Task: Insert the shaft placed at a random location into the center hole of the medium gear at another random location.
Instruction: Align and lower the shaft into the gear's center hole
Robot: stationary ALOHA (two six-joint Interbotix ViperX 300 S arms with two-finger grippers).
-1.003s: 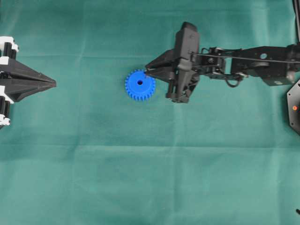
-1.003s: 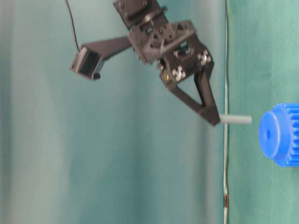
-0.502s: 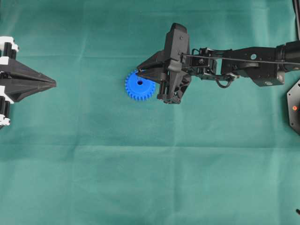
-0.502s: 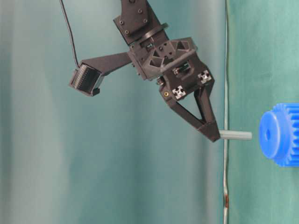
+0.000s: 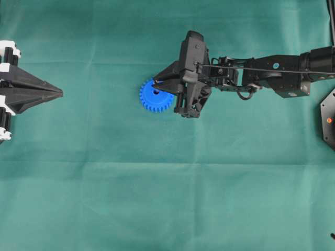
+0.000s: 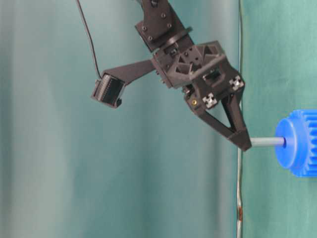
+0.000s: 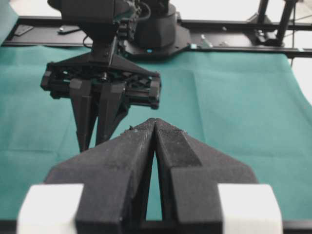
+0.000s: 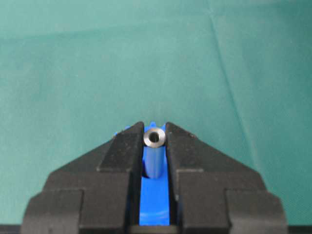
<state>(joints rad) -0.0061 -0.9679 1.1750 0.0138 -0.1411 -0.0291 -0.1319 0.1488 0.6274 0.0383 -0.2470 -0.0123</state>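
The blue medium gear (image 5: 156,97) lies flat on the green cloth left of centre. My right gripper (image 5: 155,83) hangs over it, shut on the thin grey shaft (image 6: 267,142). In the table-level view the shaft points straight at the gear (image 6: 298,144), and its free end meets the hub at the center hole (image 6: 284,142). The right wrist view looks down the shaft's shiny round end (image 8: 155,137), pinched between the two fingertips of the right gripper (image 8: 155,139), with the blue gear (image 8: 155,207) beneath. My left gripper (image 5: 59,93) stays at the left edge, shut and empty.
Green cloth (image 5: 167,188) covers the whole table. The left wrist view shows the left gripper (image 7: 155,123) shut, with the right gripper (image 7: 100,92) and its arm base (image 7: 151,29) beyond. A black fixture (image 5: 328,119) sits at the right edge.
The right gripper has moved left over the gear and lowered. The shaft's free end, earlier apart from the hub, now meets it at the hole. The left arm has not moved.
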